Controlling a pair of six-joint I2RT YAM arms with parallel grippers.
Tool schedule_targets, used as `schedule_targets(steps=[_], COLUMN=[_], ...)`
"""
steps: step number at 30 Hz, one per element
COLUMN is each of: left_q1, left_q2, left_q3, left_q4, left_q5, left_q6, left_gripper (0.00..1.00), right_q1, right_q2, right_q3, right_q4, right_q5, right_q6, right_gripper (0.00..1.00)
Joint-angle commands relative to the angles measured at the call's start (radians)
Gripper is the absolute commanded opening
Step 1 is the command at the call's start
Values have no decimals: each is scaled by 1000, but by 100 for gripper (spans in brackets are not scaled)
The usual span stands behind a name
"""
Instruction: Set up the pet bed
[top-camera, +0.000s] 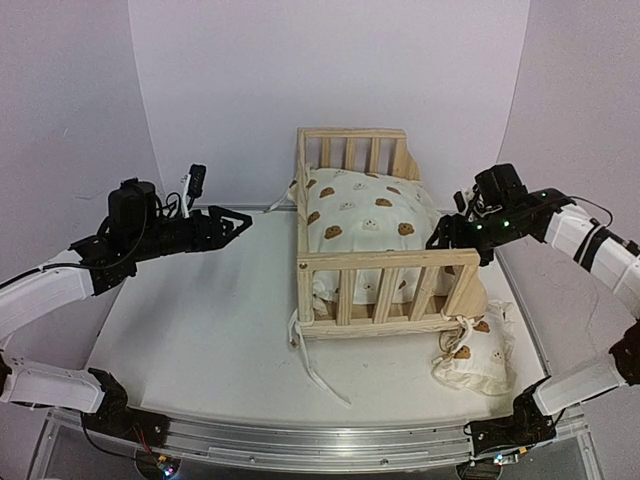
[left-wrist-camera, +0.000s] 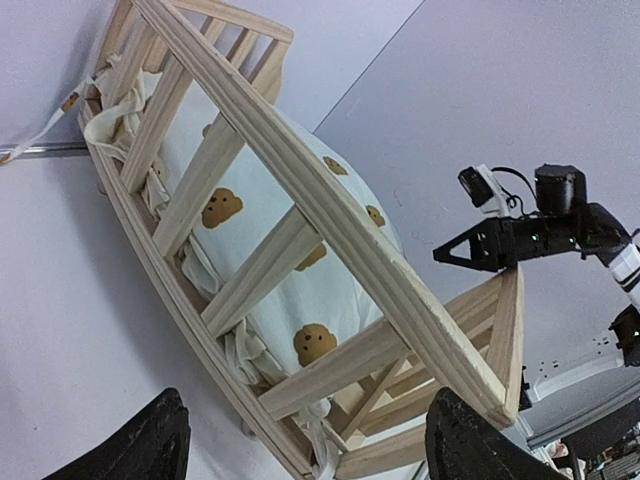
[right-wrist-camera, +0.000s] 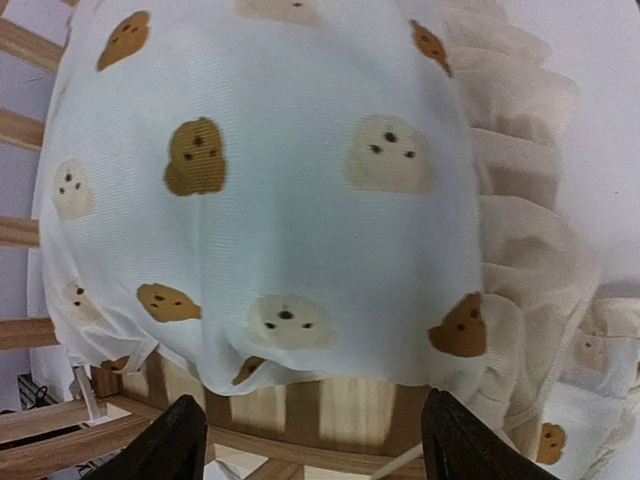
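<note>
- The left hand (top-camera: 240, 222) is spread wide and carries nothing, hanging above the desk (top-camera: 190, 320). The right hand (top-camera: 437, 240) is just as wide and empty (its wrist view shows both fingers (right-wrist-camera: 172, 445) far apart, with fabric and bare wood beyond).
- Directly in front of the right hand, the cushion (top-camera: 365, 215) bulges in a high mound and is not lying flat. Pushing on it off-centre would likely bunch it further or roll it out on that hand's side, where the frame looks open.
- A loose tie (top-camera: 320, 372) trails over the desk, ahead of the left hand and lower. It could snag a finger, and pulling it might drag the light frame askew.
- Below the right hand and to its outer side, the pillow (top-camera: 478, 358) slumps on the desk against the frame's corner. A grip there could catch the cushion's ruffle too.
- The pet bed (top-camera: 385, 262) stands upright between the two hands, close to the right one and well ahead of the left. It is pale pine with slatted rails, and its base is partly hidden under fabric.
- Its far rail (top-camera: 350, 133) rises beyond both hands, and nothing is touching it.
</note>
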Motion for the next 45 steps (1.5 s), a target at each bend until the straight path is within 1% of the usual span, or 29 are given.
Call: schedule_targets(steps=[1, 5, 7, 10, 12, 14, 15, 16, 18, 19, 22, 24, 26, 28, 30, 31, 34, 35, 39, 42, 45], left_q1=[-2, -2, -2, -2, -2, -3, -3, -2, -2, -2, -2, -2, -2, -3, -2, -2, -2, -2, -2, -2, -2], left_q2=[-20, -14, -15, -7, 1, 6, 8, 9, 7, 4, -6, -4, -2, -3, -10, -15, -31, -34, -17, -15, -30], left_q3=[107, 153, 162, 176, 185, 192, 196, 202, 209, 208, 200, 198, 199, 199, 197, 196, 184, 181, 178, 176, 165], left_q4=[-135, -176, -183, -191, -197, -199, -199, -204, -213, -215, -215, -217, -217, -217, -216, -217, -217, -217, -216, -213, -209], left_q5=[-81, -150, -179, -204, -213, -206, -206, -207, -206, -208, -212, -205, -199, -191, -189, -186, -182, -181, -159, -139, -137], left_q6=[114, 139, 140, 127, 117, 113, 114, 115, 122, 123, 129, 136, 139, 145, 155, 160, 169, 172, 177, 171, 162], left_gripper=[82, 82, 82, 83, 83, 83, 83, 83, 83, 83, 83, 83, 83, 83, 83, 83, 83, 83, 83, 83, 83], right_q1=[198, 372, 449, 471, 471, 472, 471, 472, 451, 418, 189, 35, -108, -226, -304, -321, -322, -320, -271, -254, -231], right_q2=[-84, -51, 8, 101, 137, 195, 217, 229, 186, 147, 7, -65, -117, -133, -123, -111, -74, -66, -27, 62, 117], right_q3=[-76, -118, -101, 9, 90, 215, 273, 337, 370, 354, 246, 157, 42, -81, -202, -257, -324, -333, -342, -374, -407], right_q4=[82, 214, 290, 296, 293, 221, 167, 85, -8, -26, -43, -69, -81, -104, -138, -148, -178, -174, -160, -119, -41], right_q5=[-8, 32, 8, 7, -4, -59, -60, 1, 177, 231, 286, 312, 297, 260, 206, 181, 56, 48, 134, 150, 212], right_q6=[149, 235, 240, 168, 99, -1, -51, -104, -147, -153, -126, -97, -79, -54, -26, 0, 11, 5, 2, -5, 2], right_gripper=[75, 74, 75, 75, 77, 78, 78, 79, 84, 86, 86, 89, 91, 95, 98, 98, 98, 98, 97, 90, 86])
